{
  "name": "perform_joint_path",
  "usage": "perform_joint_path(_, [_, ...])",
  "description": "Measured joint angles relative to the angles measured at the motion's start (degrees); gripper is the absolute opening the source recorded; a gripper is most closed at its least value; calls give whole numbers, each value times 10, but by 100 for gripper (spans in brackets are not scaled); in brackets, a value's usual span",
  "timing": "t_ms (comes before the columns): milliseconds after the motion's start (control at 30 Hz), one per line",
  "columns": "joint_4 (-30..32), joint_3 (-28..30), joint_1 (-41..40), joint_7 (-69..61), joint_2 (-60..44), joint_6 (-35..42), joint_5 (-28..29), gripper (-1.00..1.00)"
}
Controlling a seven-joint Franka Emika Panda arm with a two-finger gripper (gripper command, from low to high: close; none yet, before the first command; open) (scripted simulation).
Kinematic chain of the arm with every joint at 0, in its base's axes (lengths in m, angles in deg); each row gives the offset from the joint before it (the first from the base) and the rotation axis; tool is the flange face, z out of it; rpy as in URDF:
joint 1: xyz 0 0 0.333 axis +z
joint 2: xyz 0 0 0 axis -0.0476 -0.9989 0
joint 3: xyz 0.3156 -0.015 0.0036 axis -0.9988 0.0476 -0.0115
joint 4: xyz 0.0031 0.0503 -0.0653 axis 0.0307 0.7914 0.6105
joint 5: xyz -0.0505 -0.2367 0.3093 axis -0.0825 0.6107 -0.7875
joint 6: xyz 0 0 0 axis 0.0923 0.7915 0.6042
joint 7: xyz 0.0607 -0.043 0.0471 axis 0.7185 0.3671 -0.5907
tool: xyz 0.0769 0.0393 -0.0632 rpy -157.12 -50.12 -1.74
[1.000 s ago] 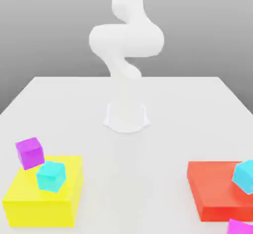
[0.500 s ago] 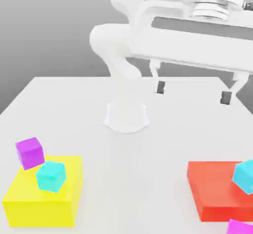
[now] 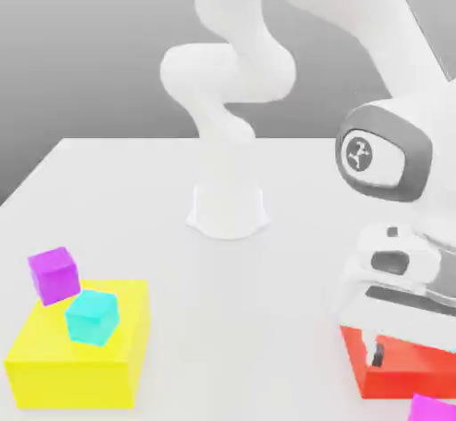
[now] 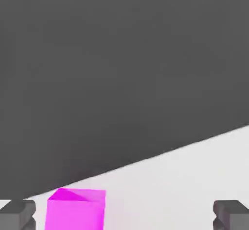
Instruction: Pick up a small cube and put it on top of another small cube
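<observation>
One small magenta cube [image 3: 53, 274] leans at the back corner of the yellow block [image 3: 76, 370], and a small cyan cube [image 3: 92, 315] sits on that block. Another magenta cube [image 3: 436, 408] lies in front of the red block [image 3: 392, 379] at the exterior view's right. My gripper [image 3: 414, 361] hangs low over the red block, one dark finger [image 3: 380, 355] showing. In the hand view the gripper [image 4: 124, 217] is open, its fingertips [image 4: 17, 214] far apart, with a magenta cube [image 4: 75, 209] ahead near one fingertip. The hand covers the top of the red block.
The arm's white base [image 3: 228, 210] stands at the middle back of the white table [image 3: 258, 321]. The big arm link with its round joint [image 3: 383, 152] looms over the exterior view's right side. The table edge runs close behind the magenta cube in the hand view.
The hand swung from high in the picture down to the red block on the exterior view's right. It now covers the cyan cube that showed on that block. No cube has moved.
</observation>
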Motion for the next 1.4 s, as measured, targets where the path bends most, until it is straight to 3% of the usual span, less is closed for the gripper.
perform_joint_path(167, [-20,23,33,40,-94,-58,15,0])
perform_joint_path(200, [-25,32,40,47,-111,-70,23,-100])
perform_joint_path(467, [-21,25,35,41,-98,-62,15,-100])
perform_joint_path(633, [18,-26,14,45,8,-8,-59,-100])
perform_joint_path(800, [74,-65,26,122,115,23,-140,-100])
perform_joint_path(967, [131,-92,60,232,200,52,-181,-100])
perform_joint_path(1200, [153,-69,80,310,135,-22,-111,-100])
perform_joint_path(1233, [154,-65,83,317,126,-30,-103,100])
perform_joint_path(1400, [154,-65,83,317,126,-30,-103,100])
